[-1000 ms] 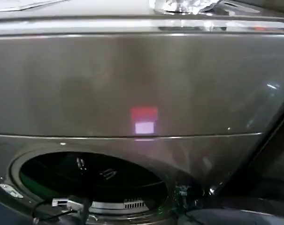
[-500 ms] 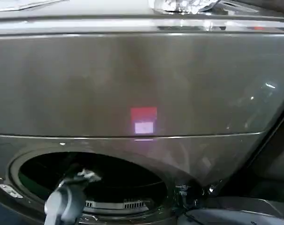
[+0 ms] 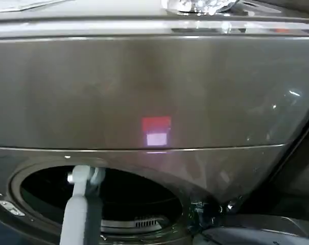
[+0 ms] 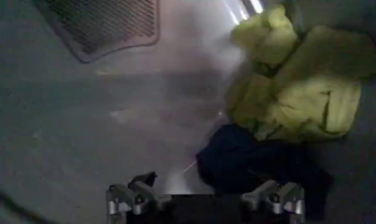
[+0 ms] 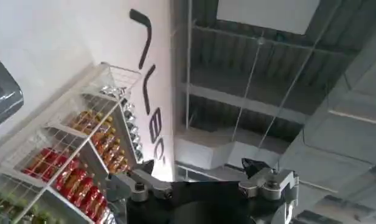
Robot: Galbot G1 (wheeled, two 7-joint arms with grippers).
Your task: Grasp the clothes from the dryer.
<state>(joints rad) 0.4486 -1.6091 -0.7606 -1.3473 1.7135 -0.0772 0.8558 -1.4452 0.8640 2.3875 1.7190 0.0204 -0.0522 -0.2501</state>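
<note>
Head view: I see the dryer (image 3: 154, 97), its bronze-grey front panel taking up most of the frame, with the round porthole (image 3: 100, 199) open at lower left. My left arm (image 3: 80, 209) rises from the bottom edge in front of the porthole, pale grey, its upper end level with the top of the opening.

Left wrist view: I am looking inside the drum (image 4: 84, 128). The left gripper (image 4: 205, 198) has its fingers spread wide apart, nothing between them. The clothes lie bunched together on the drum floor: the lime-green garment (image 4: 297, 91) crumpled farther in, the navy garment (image 4: 249, 161) touching its near edge and partly under it. The navy garment sits just beyond one of the two fingertips (image 4: 270, 193); I cannot tell whether they touch. A perforated vent panel (image 4: 106, 24) sits on the drum's back wall, well apart from the clothes.

Right wrist view: the right gripper (image 5: 203, 185) points up towards the ceiling beams (image 5: 261, 103), fingers apart, holding nothing. A wire shelf rack (image 5: 78, 152) of red and orange packaged goods stands against a white wall.
</note>
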